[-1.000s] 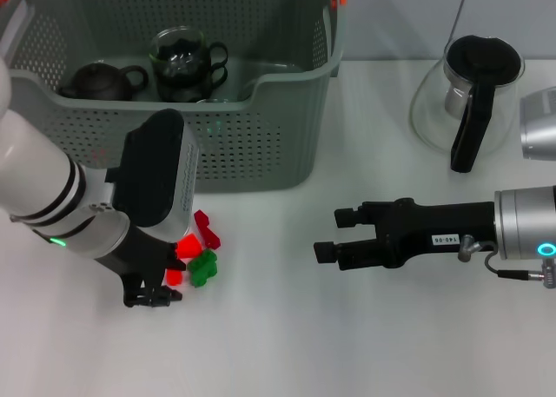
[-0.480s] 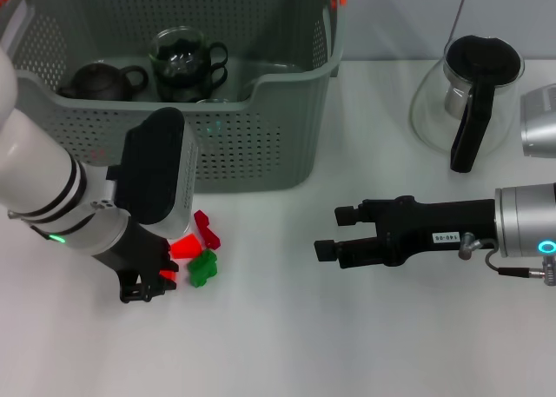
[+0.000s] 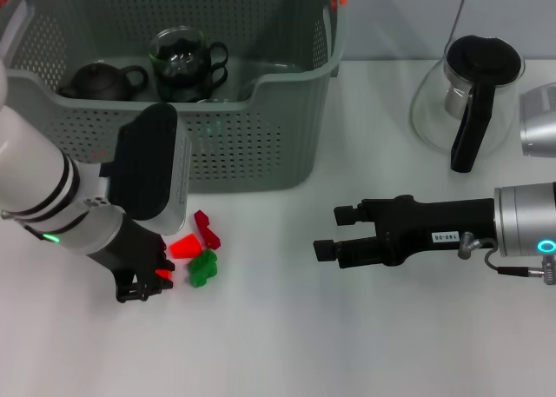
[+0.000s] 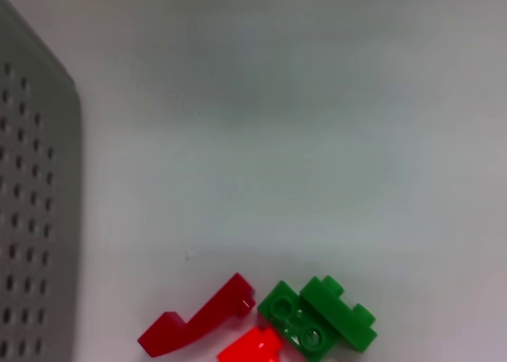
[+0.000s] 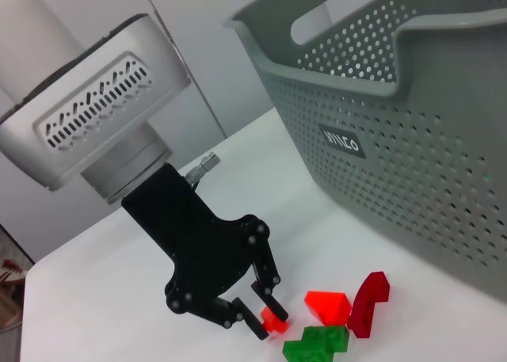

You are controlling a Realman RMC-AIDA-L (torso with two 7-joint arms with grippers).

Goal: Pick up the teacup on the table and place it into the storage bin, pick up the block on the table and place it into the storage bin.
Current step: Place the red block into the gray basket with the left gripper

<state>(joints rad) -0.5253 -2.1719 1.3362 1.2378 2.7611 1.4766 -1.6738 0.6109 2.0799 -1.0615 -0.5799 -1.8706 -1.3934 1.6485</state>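
Left gripper: the left gripper sat low at the table, its fingers pinched on a small red block, as the right wrist view showed.
Direction of the rest: the loose blocks lay just beside the gripper, on the side toward the robot's right, between it and the storage bin.
Long axis: the dark red block was the elongated one; in the head view it ran roughly away from the robot, toward the bin wall.
Nearer arm: the left arm, by far.
Right gripper: the right gripper hung above the table well apart from the blocks, fingers apart and empty, pointing toward them.
Block count: four on the table: two bright red, counting the pinched one and the wedge, one dark red, one green.
Bin contents: two stacked glass teacups and one dark teapot.
Teacups on the table: none seen, so I judged that part done.
Elsewhere: one glass carafe stood far to the right.
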